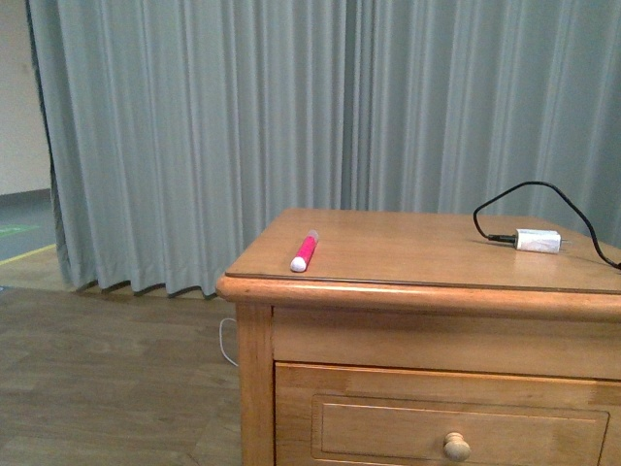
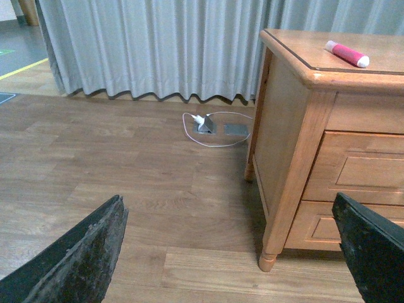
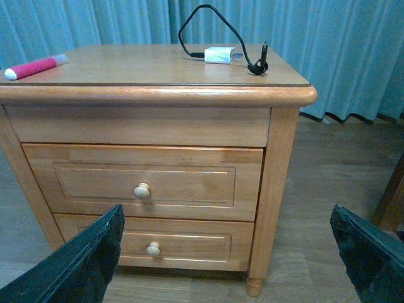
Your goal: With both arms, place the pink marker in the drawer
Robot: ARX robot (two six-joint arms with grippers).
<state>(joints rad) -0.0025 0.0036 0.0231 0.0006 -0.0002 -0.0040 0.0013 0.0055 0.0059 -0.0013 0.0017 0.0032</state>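
The pink marker (image 1: 304, 251) lies on the wooden cabinet's top near its left front corner. It also shows in the left wrist view (image 2: 346, 53) and the right wrist view (image 3: 35, 66). The upper drawer (image 1: 456, 427) is shut, its round knob (image 3: 142, 190) in the middle of the panel front. A second shut drawer (image 3: 151, 238) sits below it. My left gripper (image 2: 230, 252) is open and empty, low over the floor to the cabinet's left. My right gripper (image 3: 227, 252) is open and empty, in front of the cabinet. Neither arm shows in the front view.
A white charger block (image 1: 537, 241) with a black cable (image 1: 524, 194) lies on the cabinet top at the right. Grey curtains (image 1: 291, 116) hang behind. A white cable and floor socket (image 2: 207, 124) lie on the wooden floor left of the cabinet.
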